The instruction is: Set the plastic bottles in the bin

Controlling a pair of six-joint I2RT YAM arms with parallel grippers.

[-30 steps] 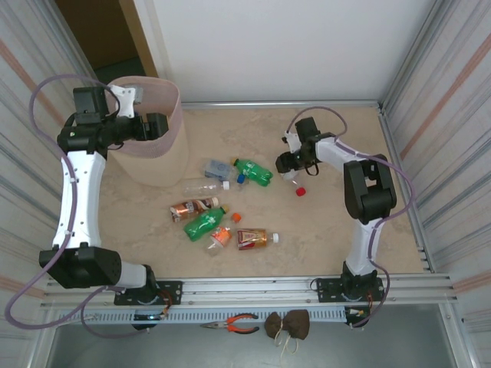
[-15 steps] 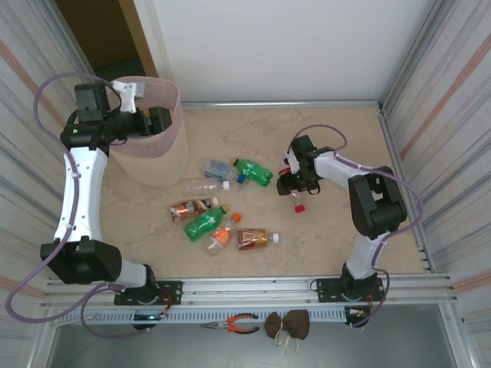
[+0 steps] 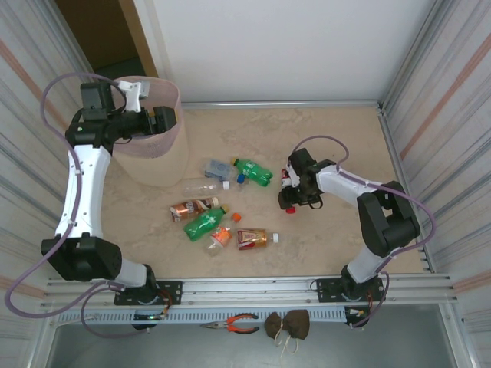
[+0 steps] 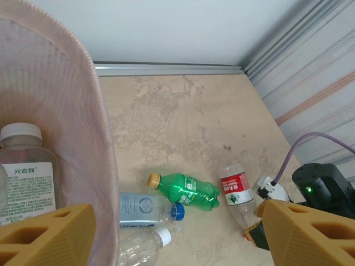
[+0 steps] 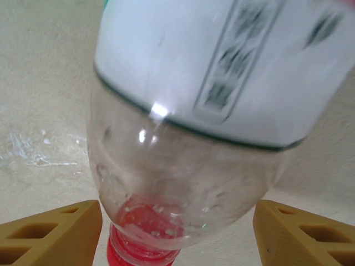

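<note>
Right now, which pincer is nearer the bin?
Left. The left pincer hovers at the bin rim; the right pincer is far across the table, straddling a red-capped bottle.

White-and-black arms (image 3: 77,192), lilac cables (image 3: 57,83)

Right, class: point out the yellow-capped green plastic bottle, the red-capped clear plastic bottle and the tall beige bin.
Green plastic bottle with yellow cap (image 4: 191,193): left wrist view, on its body.
Clear red-capped plastic bottle (image 5: 188,183): right wrist view, on its shoulder.
Tall beige bin (image 3: 156,167): top view, on its side wall.
</note>
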